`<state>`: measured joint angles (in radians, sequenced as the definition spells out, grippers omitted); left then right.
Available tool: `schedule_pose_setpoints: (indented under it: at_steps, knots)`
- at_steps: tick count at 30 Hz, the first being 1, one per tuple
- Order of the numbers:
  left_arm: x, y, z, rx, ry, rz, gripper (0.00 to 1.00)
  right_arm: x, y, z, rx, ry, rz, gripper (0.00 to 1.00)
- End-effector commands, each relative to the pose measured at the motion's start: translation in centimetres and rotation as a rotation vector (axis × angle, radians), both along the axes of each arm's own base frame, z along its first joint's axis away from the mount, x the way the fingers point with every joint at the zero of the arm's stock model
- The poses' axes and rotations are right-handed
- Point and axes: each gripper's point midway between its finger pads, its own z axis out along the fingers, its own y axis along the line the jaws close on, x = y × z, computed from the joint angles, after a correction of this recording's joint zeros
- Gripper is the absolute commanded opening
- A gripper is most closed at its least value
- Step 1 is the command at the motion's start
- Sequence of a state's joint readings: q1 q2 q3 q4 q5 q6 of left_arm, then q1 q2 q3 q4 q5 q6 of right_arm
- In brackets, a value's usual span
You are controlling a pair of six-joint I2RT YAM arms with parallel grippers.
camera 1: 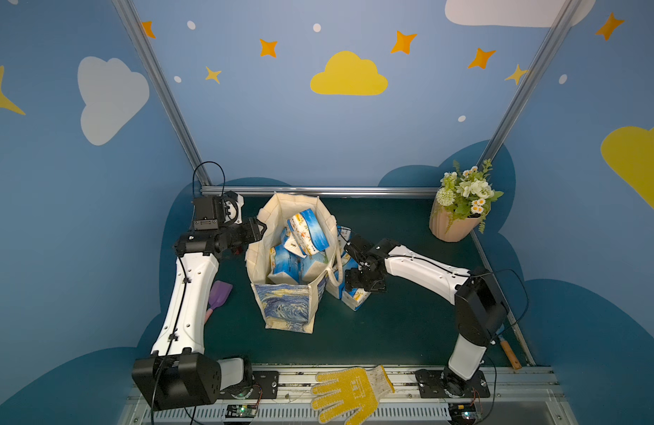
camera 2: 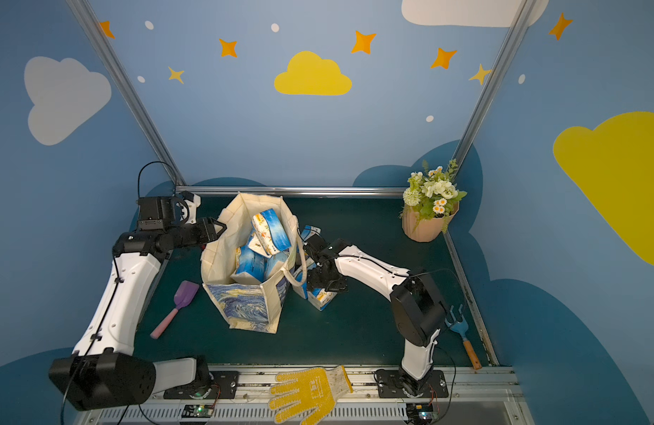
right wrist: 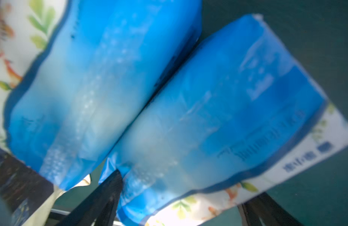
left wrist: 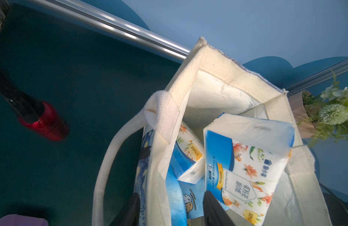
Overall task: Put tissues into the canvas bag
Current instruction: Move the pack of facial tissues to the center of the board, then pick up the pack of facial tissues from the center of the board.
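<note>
I see tissues (camera 1: pixel 309 232) piled in canvas bag (camera 1: pixel 287 305); left gripper (camera 1: pixel 261 227) open at rim; right gripper (right wrist: pixel 179 193) spread astride outside pack (right wrist: pixel 218 117)

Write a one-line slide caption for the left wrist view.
Left gripper open at the canvas bag's side wall; tissues piled inside.

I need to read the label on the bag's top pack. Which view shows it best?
Left wrist view: the top pack is close, its print sharp. Both top views show it small, inside the canvas bag. Right wrist view misses it.
</note>
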<state>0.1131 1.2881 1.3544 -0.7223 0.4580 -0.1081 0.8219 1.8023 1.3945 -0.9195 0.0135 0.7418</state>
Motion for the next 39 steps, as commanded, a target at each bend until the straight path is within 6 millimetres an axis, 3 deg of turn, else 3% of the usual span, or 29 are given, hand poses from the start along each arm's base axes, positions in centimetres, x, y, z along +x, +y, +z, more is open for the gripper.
schedule_pose_setpoints:
  at_steps: [1, 5, 8, 14, 17, 26, 32, 36, 39]
  knots:
    - [-0.2, 0.2, -0.1, 0.012, 0.001, -0.004, 0.04, -0.8, -4.1, 0.0, -0.192, 0.015, 0.017, 0.88]
    - [-0.2, 0.4, -0.1, 0.016, -0.002, 0.001, 0.04, -1.3, -7.8, 0.8, -0.283, 0.022, 0.026, 0.88]
    - [-0.1, 0.4, -0.2, 0.009, -0.002, 0.003, 0.04, -1.1, -8.7, 1.5, -0.268, 0.015, 0.023, 0.88]
    - [0.0, 0.3, -0.1, 0.005, -0.001, 0.002, 0.04, -0.3, -5.1, 4.7, -0.037, -0.049, 0.039, 0.88]
    - [0.1, 0.5, 0.0, 0.007, -0.004, 0.006, 0.04, 0.1, -5.0, 5.2, -0.022, -0.068, 0.014, 0.89]
    - [0.1, 0.5, -0.2, 0.009, -0.001, 0.003, 0.04, 0.9, -7.0, 0.4, -0.173, 0.01, -0.045, 0.91]
    - [0.3, 0.5, -0.3, 0.004, 0.003, 0.005, 0.04, 2.5, -4.7, -2.0, -0.112, 0.023, -0.05, 0.91]
    - [0.2, 0.5, -0.3, 0.007, 0.005, 0.002, 0.04, 3.1, -5.5, -3.4, -0.16, 0.038, -0.068, 0.9]
    - [0.1, 0.6, -0.3, 0.013, 0.005, 0.002, 0.04, 2.9, -6.3, -3.8, -0.171, 0.045, -0.075, 0.83]
